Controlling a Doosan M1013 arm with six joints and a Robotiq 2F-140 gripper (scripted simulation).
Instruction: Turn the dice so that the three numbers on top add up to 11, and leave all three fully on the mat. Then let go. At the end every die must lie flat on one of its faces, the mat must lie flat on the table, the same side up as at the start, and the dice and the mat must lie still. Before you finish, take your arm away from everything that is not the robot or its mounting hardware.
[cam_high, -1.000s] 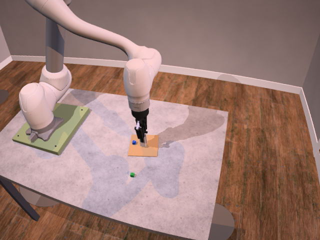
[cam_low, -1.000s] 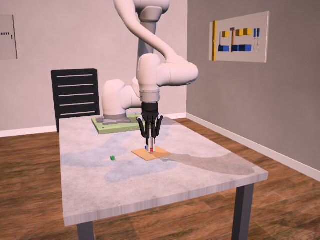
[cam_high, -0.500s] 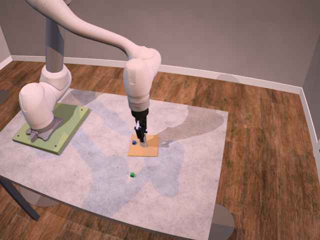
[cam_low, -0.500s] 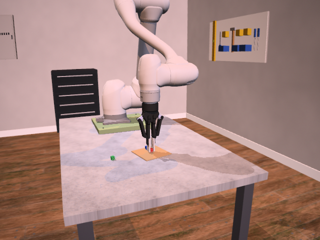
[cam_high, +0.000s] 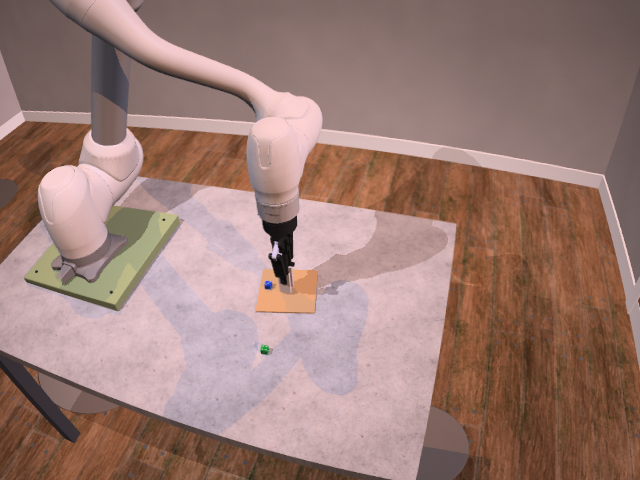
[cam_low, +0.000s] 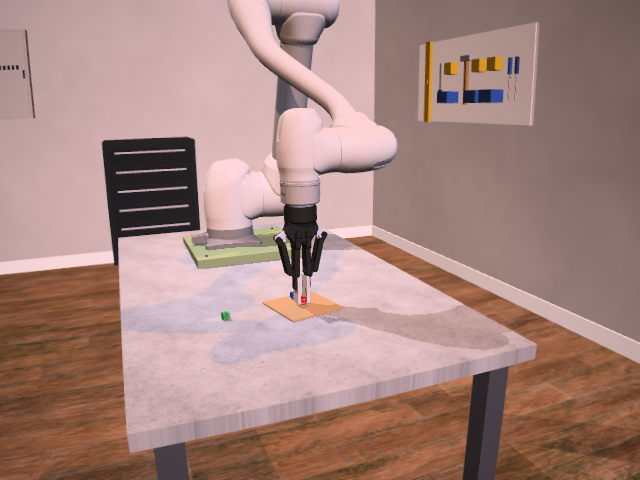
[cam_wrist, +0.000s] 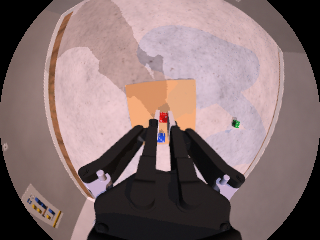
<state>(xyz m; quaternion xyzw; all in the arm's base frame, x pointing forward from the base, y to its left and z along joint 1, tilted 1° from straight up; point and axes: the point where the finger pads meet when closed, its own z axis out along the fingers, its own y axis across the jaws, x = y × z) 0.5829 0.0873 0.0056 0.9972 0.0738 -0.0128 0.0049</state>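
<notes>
From my end of the link, I had the jaws of the gripper (cam_high: 289, 290) (cam_low: 303, 302) (cam_wrist: 164, 116) clenched on the red die (cam_low: 303, 300) (cam_wrist: 163, 117), which showed between both fingertips, low over the orange mat (cam_high: 302, 304) (cam_low: 294, 314) (cam_wrist: 182, 100). I could not tell whether its underside touched the mat. The top view hid that die from me.

The mat reached out past the jaws on the side away from the arm's base. Its edges looked straight, and one corner pointed toward the exterior camera. Beyond it the gray table (cam_high: 403, 310) (cam_low: 206, 392) (cam_wrist: 80, 100) ran on well past the jaws before its own edge, giving sideways room on that side.

Tighter was the side toward the base: the blue die (cam_high: 268, 284) (cam_low: 292, 295) (cam_wrist: 161, 137) sat on the mat near the jaws, in the way of any low sweep in that direction. The green die (cam_high: 264, 349) (cam_low: 225, 315) (cam_wrist: 236, 123) lay on the table, off the mat and well apart from the jaws, to their right in my wrist view. The pips were too small for me to read.

Farther behind the jaws, the green base plate (cam_high: 149, 232) (cam_low: 222, 259) carried the foot of the arm. The black drawer cabinet (cam_low: 149, 162) and the wall-mounted tool board (cam_low: 478, 114) (cam_wrist: 45, 206) stood well away from the jaws.
</notes>
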